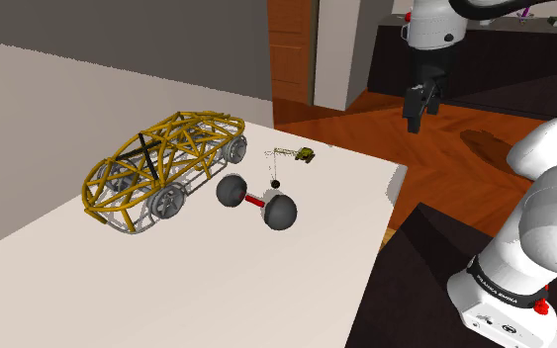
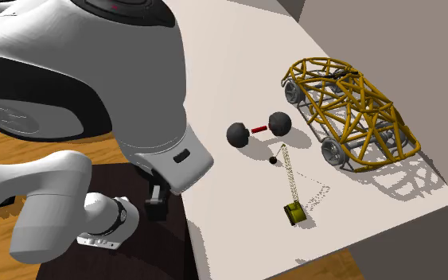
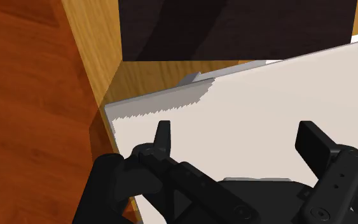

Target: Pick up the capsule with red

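As the shoulder view shows it, tool (image 1: 417, 121): black, hanging from the white arm, seen against the wooden floor (image 1: 365, 107) past the counter's far corner; well apart from the capsule
Shoulder view, capsule (image 1: 256, 201): two dark grey balls joined by a short red bar; lying on the white counter (image 1: 167, 292), near its middle
Shoulder view, neighbours: yellow wire-frame car (image 1: 162, 166) with grey wheels just to the capsule's left in this view; small olive toy crane (image 1: 304, 154) behind the capsule, its black ball hanging close to the red bar
Shoulder view, stand (image 1: 434, 287): dark box at lower right, touching the counter's edge

Second exterior view, capsule (image 2: 259, 129): on the counter (image 2: 230, 48), red bar level, between the arm's large white housing and the car (image 2: 349, 111); touching neither
Second exterior view, crane (image 2: 294, 211): olive body near the counter's near edge; thin lattice boom running up to a small black ball just beside the capsule

Wrist view, tool (image 3: 238, 135): both black fingers (image 3: 163, 135) standing wide apart; nothing between them, nothing held
Wrist view, below the tool: a bare white corner of the counter (image 3: 266, 102); reddish wooden floor (image 3: 31, 95) alongside it
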`<move>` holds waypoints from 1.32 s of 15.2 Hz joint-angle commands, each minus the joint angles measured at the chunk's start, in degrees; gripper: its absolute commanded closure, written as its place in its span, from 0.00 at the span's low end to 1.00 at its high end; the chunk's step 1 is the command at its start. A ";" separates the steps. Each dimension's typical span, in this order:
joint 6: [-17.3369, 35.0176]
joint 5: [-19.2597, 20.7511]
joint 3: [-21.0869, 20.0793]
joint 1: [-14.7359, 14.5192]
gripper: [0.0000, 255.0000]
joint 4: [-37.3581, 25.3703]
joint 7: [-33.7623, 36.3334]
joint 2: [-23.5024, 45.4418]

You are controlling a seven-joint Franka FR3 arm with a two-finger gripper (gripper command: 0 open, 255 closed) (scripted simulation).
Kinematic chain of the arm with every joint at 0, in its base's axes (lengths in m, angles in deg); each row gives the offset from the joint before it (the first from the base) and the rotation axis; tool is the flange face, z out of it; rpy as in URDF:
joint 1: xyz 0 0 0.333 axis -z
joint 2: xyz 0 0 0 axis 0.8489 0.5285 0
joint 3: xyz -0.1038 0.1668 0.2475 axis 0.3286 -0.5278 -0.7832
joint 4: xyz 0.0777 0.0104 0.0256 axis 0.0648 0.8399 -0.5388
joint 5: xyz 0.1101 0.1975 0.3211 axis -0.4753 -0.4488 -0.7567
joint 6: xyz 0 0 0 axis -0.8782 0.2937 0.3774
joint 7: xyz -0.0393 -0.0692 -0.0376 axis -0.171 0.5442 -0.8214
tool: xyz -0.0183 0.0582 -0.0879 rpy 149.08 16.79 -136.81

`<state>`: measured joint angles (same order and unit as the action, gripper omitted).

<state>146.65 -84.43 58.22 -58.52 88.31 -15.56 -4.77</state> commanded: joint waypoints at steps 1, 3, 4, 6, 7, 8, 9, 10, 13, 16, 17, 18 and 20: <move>0.00 0.00 0.00 0.00 0.00 0.00 0.00 0.00; 3.37 -1.05 -0.99 -0.74 0.00 0.42 0.87 2.59; 5.05 -1.53 -1.49 -1.10 0.00 0.52 1.29 3.96; 8.34 -2.43 -2.50 -1.81 0.00 0.52 2.09 6.86; 9.97 -2.84 -3.01 -2.14 0.00 0.41 2.47 8.38; 11.56 -3.21 -3.53 -2.46 0.00 0.23 2.84 9.94; 13.14 -3.56 -4.04 -2.78 0.00 -0.01 3.21 11.54; 14.68 -3.87 -4.55 -3.09 0.00 -0.33 3.58 13.18; 19.11 -4.59 -6.09 -3.97 0.00 -1.70 4.68 18.30; 23.18 -4.96 -7.60 -4.77 0.00 -3.68 5.80 23.67; 24.45 -4.99 -8.10 -5.02 0.00 -4.48 6.18 25.50; 25.66 -4.98 -8.59 -5.27 0.00 -5.34 6.58 27.35; 27.95 -4.81 -9.54 -5.77 0.00 -7.25 7.39 31.10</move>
<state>173.36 -89.29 49.19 -64.02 82.18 -8.62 24.30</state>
